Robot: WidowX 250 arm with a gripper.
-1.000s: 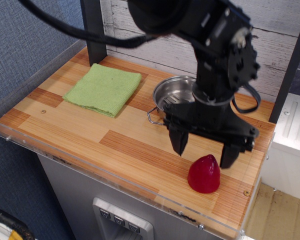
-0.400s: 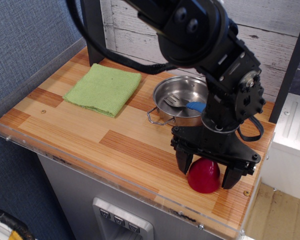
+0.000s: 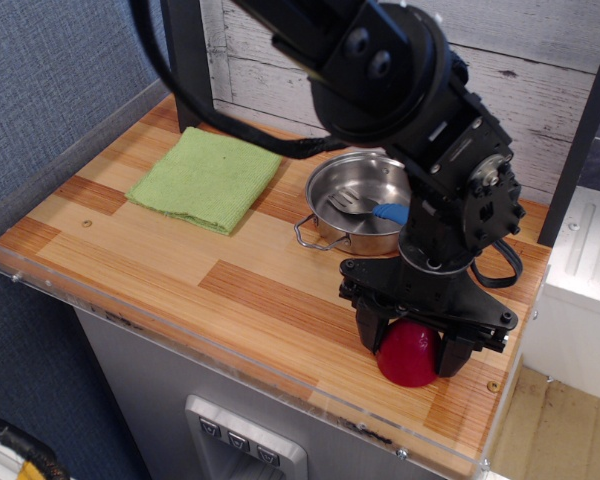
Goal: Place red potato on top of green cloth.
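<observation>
Jaws straddle red potato [image 3: 408,355] on the wooden table [image 3: 230,290].

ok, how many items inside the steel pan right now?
1 visible. In the steel pan: a metal fork near its centre, its blue handle toward the right wall, partly behind the arm. The arm hides the pan's right side, so more may be there.
</observation>
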